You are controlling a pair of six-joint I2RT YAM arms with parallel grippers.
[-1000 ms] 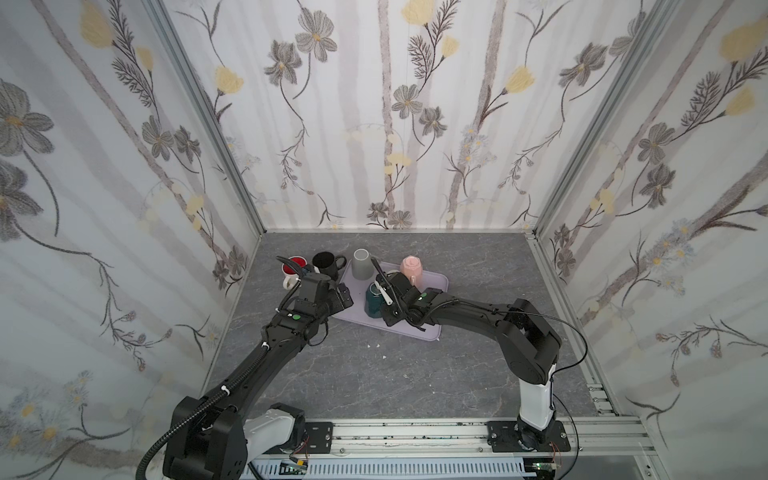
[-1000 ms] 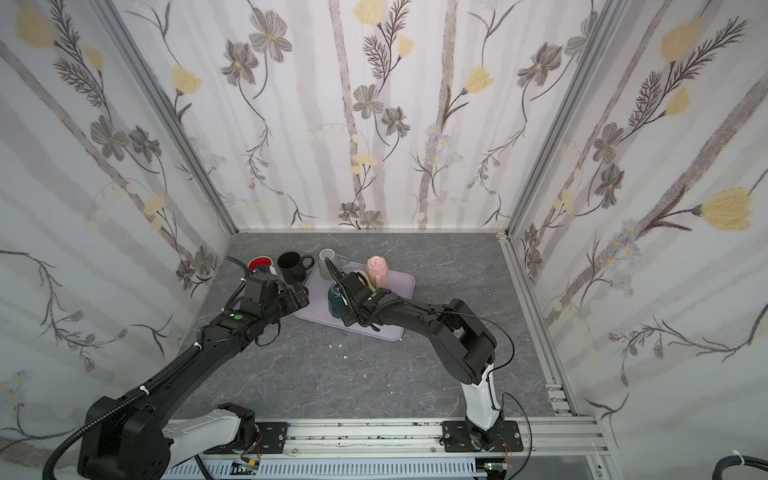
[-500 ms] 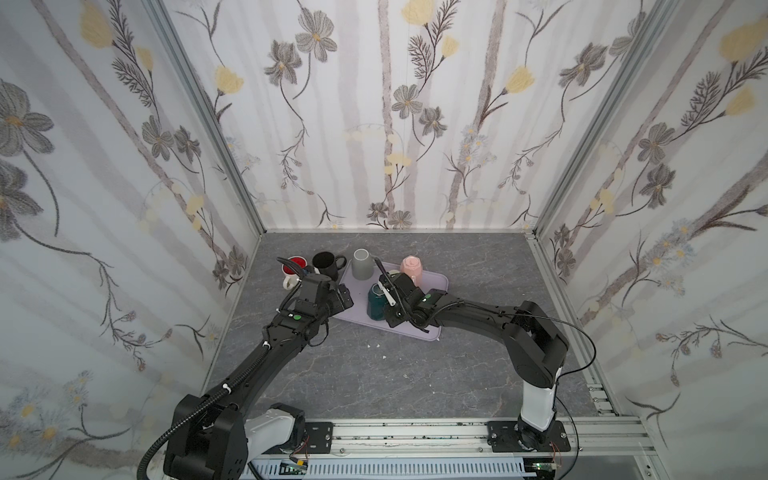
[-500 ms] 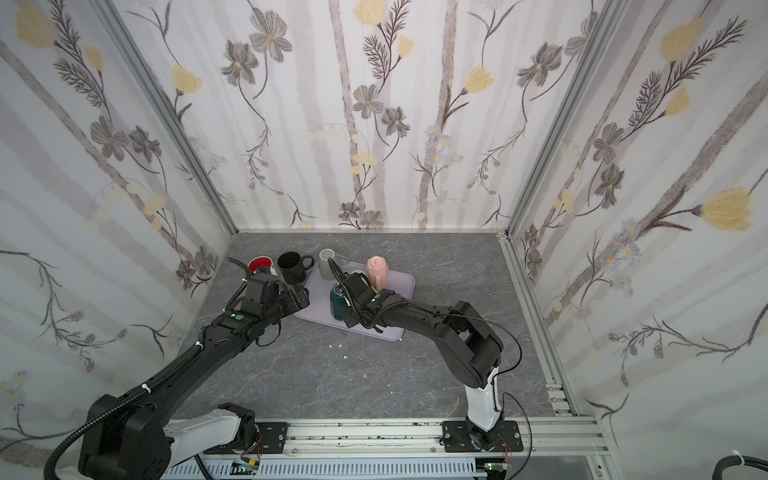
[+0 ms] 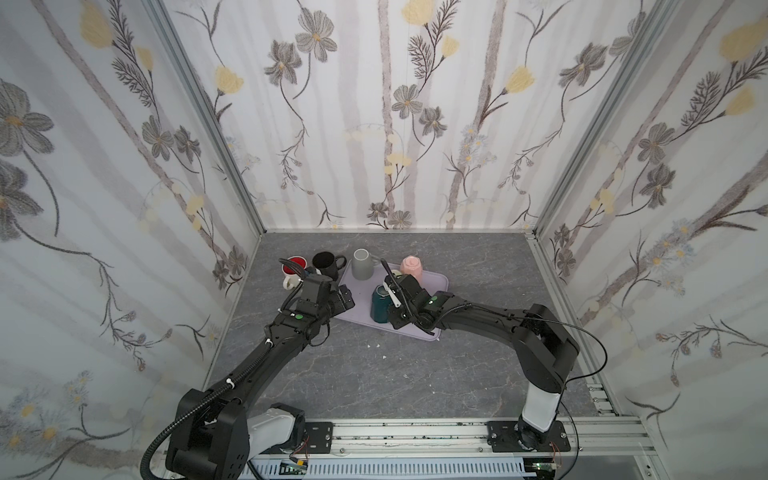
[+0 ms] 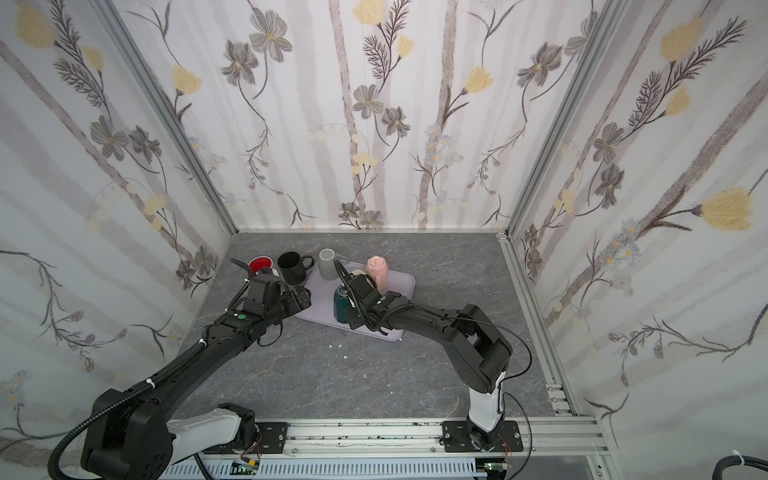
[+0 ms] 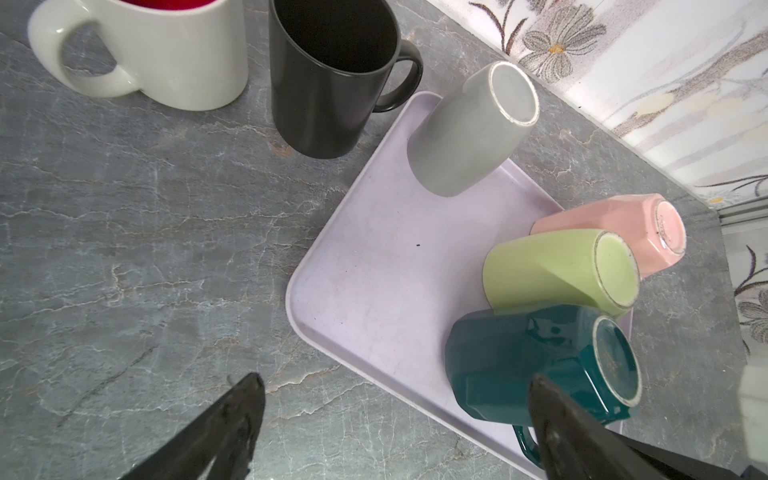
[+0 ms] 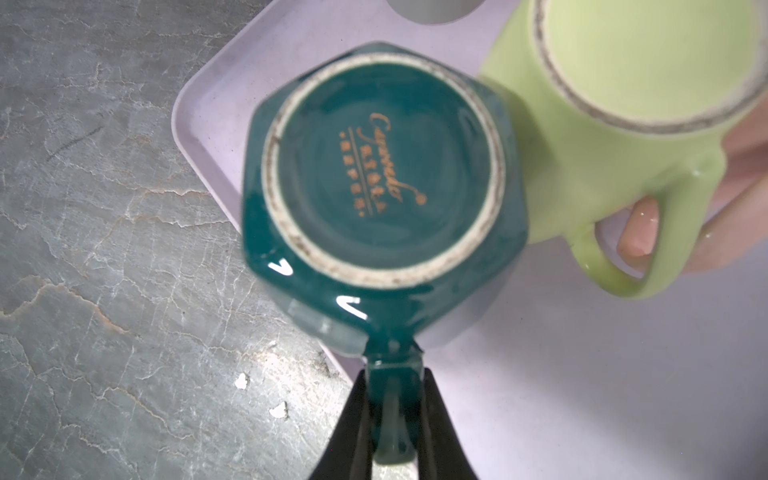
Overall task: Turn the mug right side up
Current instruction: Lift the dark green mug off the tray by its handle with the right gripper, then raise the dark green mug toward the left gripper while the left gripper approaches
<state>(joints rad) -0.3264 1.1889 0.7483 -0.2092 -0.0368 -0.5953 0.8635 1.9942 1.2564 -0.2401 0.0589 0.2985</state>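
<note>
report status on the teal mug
Right tool shut on teal mug handle. Left tool open, off it. Mug bottom-up at tray edge. Green mug close beside.

Tray (image 7: pixel 374 270) on desk (image 5: pixel 374 374); 3 mugs (image 7: pixel 473 137) on tray, 4th mug (image 8: pixel 382 174) before them; 2 other mugs (image 7: pixel 332 83) on desk, left.

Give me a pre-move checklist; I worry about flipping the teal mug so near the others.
1. Right claw shut on the handle of the teal mug: ok.
2. Teal mug right side up: not ok, its bottom faces up.
3. Gap to the green mug: cannot tell, they sit very close.
4. Left claw open and apart from the teal mug: ok.
5. Teal mug lifted off the tray: cannot tell.
</note>
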